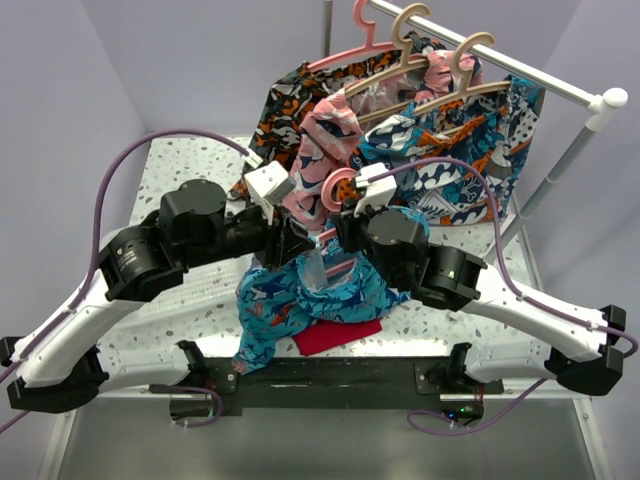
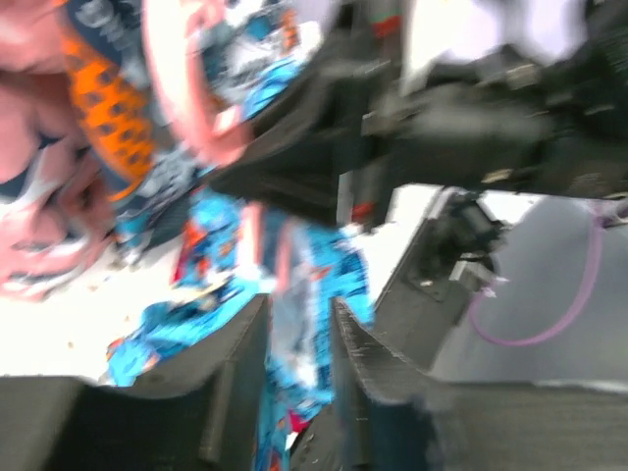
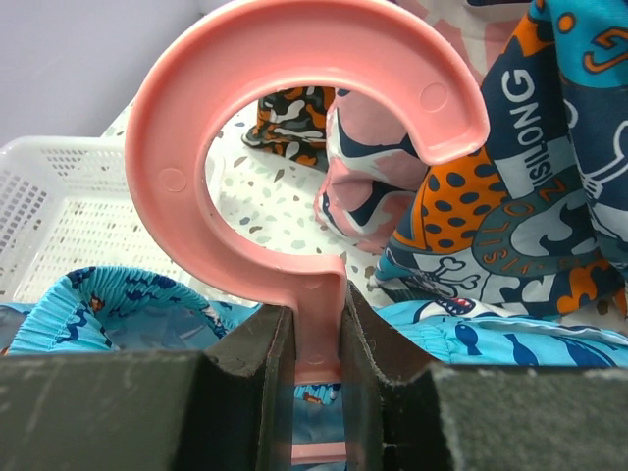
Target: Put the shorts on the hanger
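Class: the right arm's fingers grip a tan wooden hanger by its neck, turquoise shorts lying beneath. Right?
No. The right wrist view shows the hanger is pink plastic, not tan wood. The right arm's fingers do clamp its neck, with the shorts beneath.

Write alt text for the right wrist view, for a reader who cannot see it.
The right gripper is shut on the stem of the pink hanger, whose round hook stands up and fills the view. Below it lie turquoise shorts; a white basket is at left, patterned garments at right.
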`<act>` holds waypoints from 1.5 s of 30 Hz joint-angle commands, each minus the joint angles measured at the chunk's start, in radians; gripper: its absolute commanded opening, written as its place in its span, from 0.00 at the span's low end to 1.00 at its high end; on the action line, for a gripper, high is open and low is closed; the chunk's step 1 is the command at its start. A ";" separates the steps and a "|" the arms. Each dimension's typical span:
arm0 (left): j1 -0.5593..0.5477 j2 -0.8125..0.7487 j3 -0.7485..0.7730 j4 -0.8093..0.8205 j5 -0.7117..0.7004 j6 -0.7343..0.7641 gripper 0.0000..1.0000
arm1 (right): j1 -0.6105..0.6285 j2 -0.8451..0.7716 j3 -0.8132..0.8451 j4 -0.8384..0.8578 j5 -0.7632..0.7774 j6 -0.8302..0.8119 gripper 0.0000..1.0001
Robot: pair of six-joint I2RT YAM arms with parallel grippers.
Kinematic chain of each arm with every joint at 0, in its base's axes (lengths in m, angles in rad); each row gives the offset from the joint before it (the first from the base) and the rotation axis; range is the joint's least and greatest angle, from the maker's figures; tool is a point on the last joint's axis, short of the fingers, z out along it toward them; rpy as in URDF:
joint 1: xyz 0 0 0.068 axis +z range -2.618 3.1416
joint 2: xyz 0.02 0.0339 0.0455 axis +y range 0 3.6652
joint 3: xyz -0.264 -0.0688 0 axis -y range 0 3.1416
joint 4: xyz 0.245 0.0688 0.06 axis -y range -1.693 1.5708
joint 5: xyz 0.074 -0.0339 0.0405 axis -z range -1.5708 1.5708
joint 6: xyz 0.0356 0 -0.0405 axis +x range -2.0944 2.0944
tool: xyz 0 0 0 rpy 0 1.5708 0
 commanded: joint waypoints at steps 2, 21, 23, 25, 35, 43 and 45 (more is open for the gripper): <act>-0.003 -0.089 0.010 -0.126 -0.226 0.033 0.44 | -0.010 -0.071 0.030 0.016 -0.005 0.005 0.00; -0.004 -0.133 -0.225 -0.105 -0.090 0.082 0.73 | -0.010 -0.067 0.099 -0.081 -0.019 -0.043 0.00; -0.004 -0.133 -0.235 -0.089 -0.089 0.084 0.69 | -0.010 -0.067 0.101 -0.084 -0.020 -0.043 0.00; -0.003 -0.128 -0.264 -0.071 -0.089 0.084 0.65 | -0.010 -0.068 0.098 -0.084 -0.030 -0.041 0.00; -0.004 -0.223 -0.462 0.161 -0.129 0.043 0.00 | -0.010 -0.071 0.081 -0.105 -0.037 -0.032 0.19; -0.004 -0.232 -0.471 0.159 -0.215 0.027 0.00 | -0.009 -0.171 0.104 -0.242 -0.210 -0.020 0.57; -0.003 -0.232 -0.470 0.164 -0.221 0.026 0.00 | -0.009 -0.180 0.092 -0.243 -0.345 -0.034 0.56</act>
